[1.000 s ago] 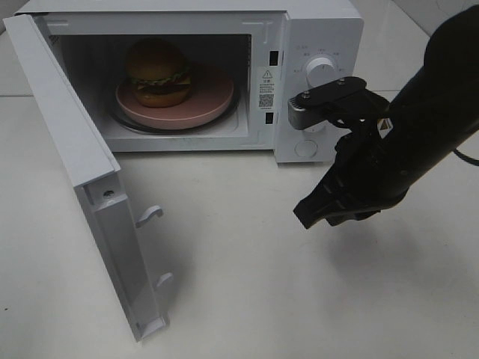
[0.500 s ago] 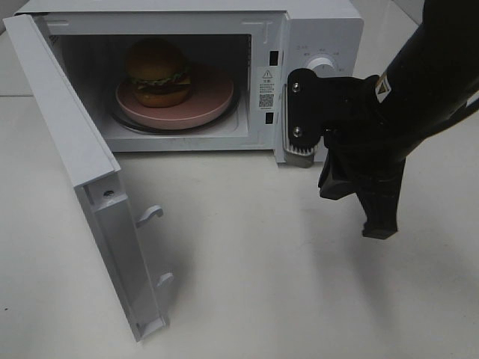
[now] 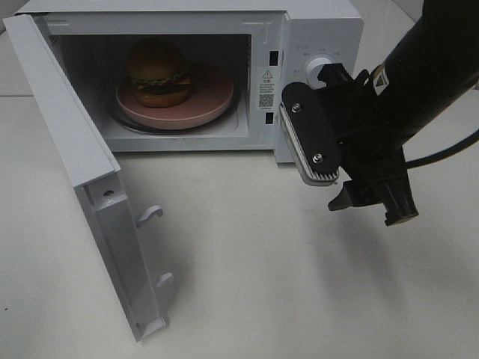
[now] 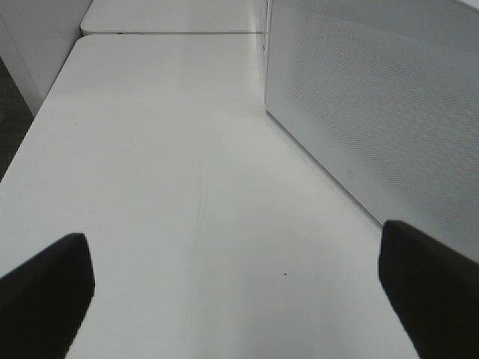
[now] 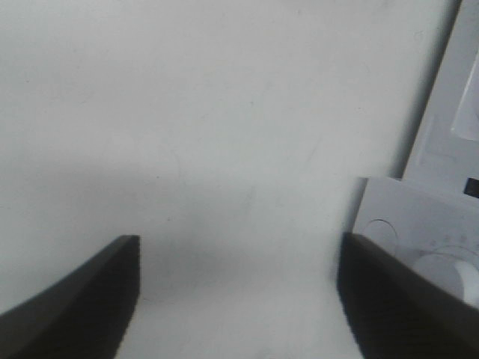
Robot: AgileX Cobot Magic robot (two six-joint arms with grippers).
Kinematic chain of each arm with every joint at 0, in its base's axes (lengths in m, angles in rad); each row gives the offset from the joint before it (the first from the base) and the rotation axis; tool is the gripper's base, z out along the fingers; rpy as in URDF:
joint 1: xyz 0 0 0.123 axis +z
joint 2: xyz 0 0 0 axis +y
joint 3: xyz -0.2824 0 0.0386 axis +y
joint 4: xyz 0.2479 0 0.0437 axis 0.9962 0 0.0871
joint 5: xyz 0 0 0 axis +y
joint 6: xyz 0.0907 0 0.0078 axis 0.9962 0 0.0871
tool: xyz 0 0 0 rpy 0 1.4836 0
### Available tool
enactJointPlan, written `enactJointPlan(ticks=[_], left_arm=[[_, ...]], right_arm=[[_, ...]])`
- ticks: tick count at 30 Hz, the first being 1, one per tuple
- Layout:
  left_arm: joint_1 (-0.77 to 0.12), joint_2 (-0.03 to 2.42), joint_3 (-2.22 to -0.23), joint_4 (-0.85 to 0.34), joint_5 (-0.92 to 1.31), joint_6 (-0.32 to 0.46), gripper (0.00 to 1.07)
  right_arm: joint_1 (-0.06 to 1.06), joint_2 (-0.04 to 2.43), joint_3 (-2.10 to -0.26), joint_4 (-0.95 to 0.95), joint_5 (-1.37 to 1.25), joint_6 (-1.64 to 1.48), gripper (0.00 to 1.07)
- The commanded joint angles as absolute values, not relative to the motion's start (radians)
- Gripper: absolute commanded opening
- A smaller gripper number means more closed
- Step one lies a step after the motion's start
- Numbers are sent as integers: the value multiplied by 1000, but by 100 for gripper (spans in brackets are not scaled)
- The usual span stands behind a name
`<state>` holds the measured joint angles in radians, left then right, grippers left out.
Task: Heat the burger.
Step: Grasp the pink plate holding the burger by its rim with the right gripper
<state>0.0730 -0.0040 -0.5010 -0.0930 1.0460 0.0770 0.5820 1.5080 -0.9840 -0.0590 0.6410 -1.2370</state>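
Since a second ago your right gripper (image 3: pixel 358 193) has risen and turned in front of the control panel, and its jaws, which were pressed together then, now stand spread with nothing between them (the right wrist view shows only bare table between the two dark fingertips). Everything else lies as it did.

You have one container to check: the boxy white microwave oven (image 3: pixel 322 22), with its white hinged door (image 3: pixel 67 142) swung wide to the left. Inside sits one round pink plate (image 3: pixel 213 93) on the grey-rimmed glass turntable (image 3: pixel 127 123), and on the left part of that plate rests the burger (image 3: pixel 158 72), upright.

Count one burger, one plate, one oven, two white latch hooks (image 3: pixel 150 215) on the door's inner edge, and one round white knob (image 3: pixel 320 69) showing on the panel above the gripper in the high view.

Your burger has a domed, glossy golden-brown bun, green lettuce poking out at the middle, and a dark filling above the lower bun.

Your left gripper (image 4: pixel 236 288) appears only in its own wrist view: its jaws are wide apart and empty, over the white table (image 3: pixel 247 284), beside a white panel with a dotted mesh.
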Motion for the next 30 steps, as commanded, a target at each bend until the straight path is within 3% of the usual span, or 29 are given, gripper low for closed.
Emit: enactJointPlan(ticks=[1,30], left_arm=[[74,-25,-497,-92,1039,70,98],[74,-25,-497,-92,1039,70,98]], right_arm=[[582,1509,-992,-70,608,-1246,91],[621,1758,-1229,-131,454,-1195,86]])
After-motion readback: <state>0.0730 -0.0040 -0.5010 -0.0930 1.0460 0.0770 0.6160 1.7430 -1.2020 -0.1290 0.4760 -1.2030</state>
